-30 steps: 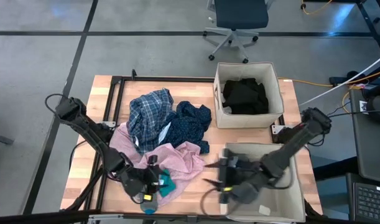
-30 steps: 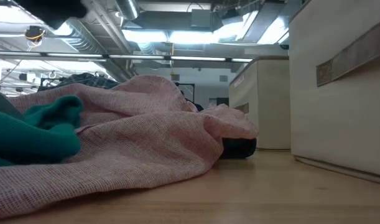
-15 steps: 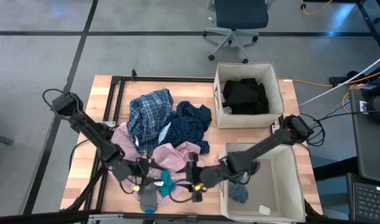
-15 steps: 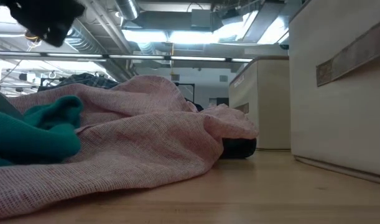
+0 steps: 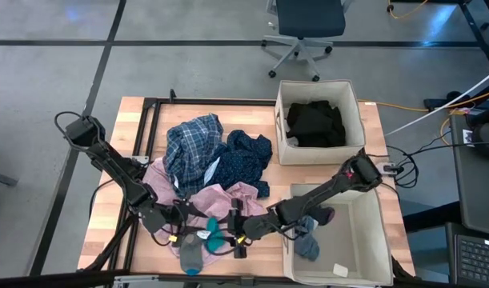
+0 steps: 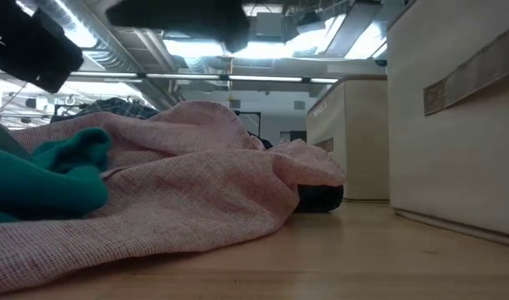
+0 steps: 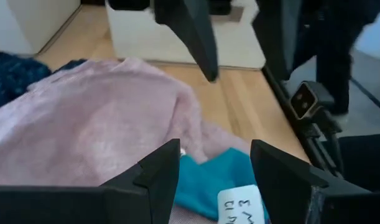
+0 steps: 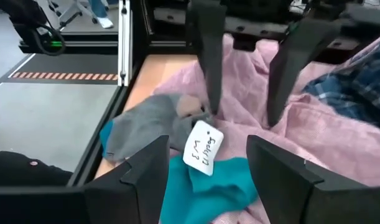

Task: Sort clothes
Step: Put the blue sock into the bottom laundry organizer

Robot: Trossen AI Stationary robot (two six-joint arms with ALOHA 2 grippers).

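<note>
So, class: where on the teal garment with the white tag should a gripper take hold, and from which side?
Probably the bunched teal fold beside the white tag, coming from above. It lies raised and exposed on the pink garment, partly under the grey piece, so its free edge looks easiest to pinch.

- Even, bright overhead light; soft shadows on the bench (image 5: pixel 252 112).
- Ceiling lights (image 6: pixel 229 46) glare in the low view.
- Wrist views blur nearby fingers.
</note>
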